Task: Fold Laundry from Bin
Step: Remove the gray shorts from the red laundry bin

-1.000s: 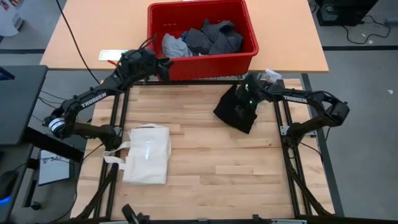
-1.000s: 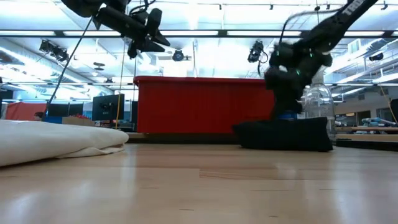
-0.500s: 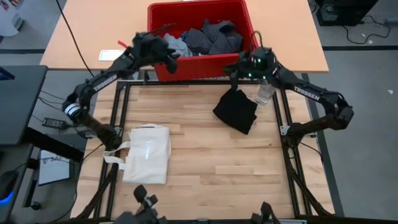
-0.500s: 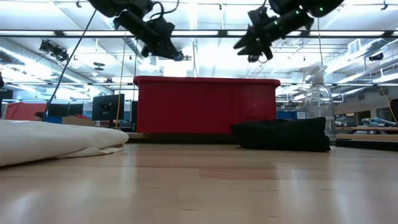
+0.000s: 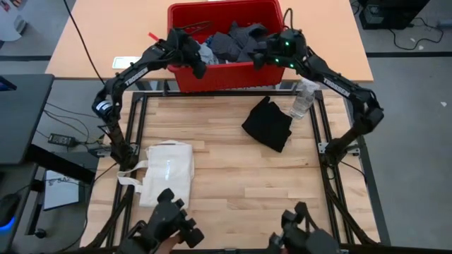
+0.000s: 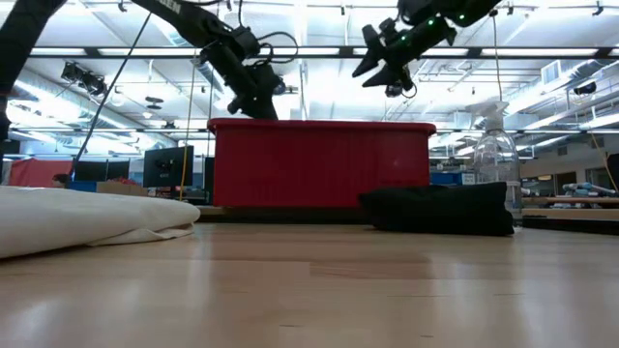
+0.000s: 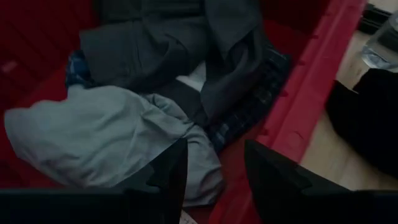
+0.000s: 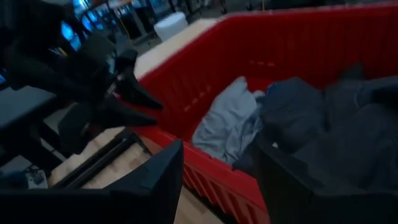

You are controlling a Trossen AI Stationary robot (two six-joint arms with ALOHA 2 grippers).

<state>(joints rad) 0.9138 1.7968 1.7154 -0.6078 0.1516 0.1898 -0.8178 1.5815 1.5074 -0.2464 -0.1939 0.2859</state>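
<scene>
The red bin (image 5: 282,65) stands at the table's far edge with laundry in it: a light grey piece (image 7: 106,137), dark grey tops (image 7: 168,50) and a plaid piece (image 7: 249,106). My left gripper (image 5: 192,62) hangs open over the bin's left part, just above the light grey piece, touching nothing. My right gripper (image 5: 263,56) hangs open over the bin's right part, above the dark tops (image 8: 323,124). A folded black garment (image 5: 270,124) lies flat on the wooden table in front of the bin's right corner.
A cream tote bag (image 5: 168,174) lies flat at the table's left near side. A clear spray bottle (image 5: 302,99) stands beside the black garment, near the bin's right corner. Bare wood (image 5: 240,183) stretches between the tote and the garment.
My right gripper has let go of the black garment, opened, risen and gone toward the far edge until it stands over the bin. The garment stays flat on the table. My left gripper has moved from in front of the bin's near wall to over the bin, lower than before.
</scene>
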